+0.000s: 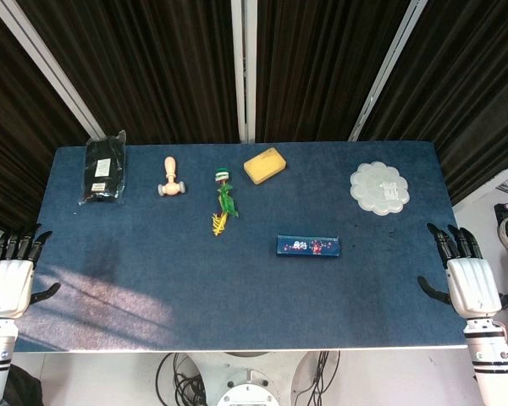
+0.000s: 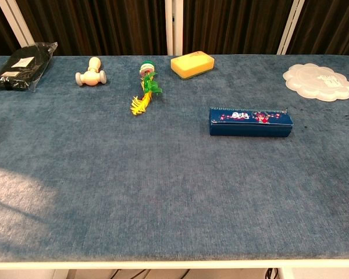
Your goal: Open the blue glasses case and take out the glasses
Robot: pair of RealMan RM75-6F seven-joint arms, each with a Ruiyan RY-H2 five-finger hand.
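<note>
The blue glasses case (image 1: 308, 245) lies closed on the blue table, right of centre; the chest view shows the case (image 2: 250, 121) as a long box with a printed lid. No glasses are visible. My left hand (image 1: 11, 272) hangs at the table's left edge, fingers apart and holding nothing. At the table's right edge my right hand (image 1: 462, 275) is also spread and holds nothing. Both hands are far from the case, and neither shows in the chest view.
Along the back stand a black packet (image 1: 103, 167), a wooden roller toy (image 1: 170, 178), a green and yellow toy (image 1: 224, 201), a yellow sponge (image 1: 264, 165) and a white flower-shaped plate (image 1: 379, 189). The table (image 1: 237, 296) is blue cloth.
</note>
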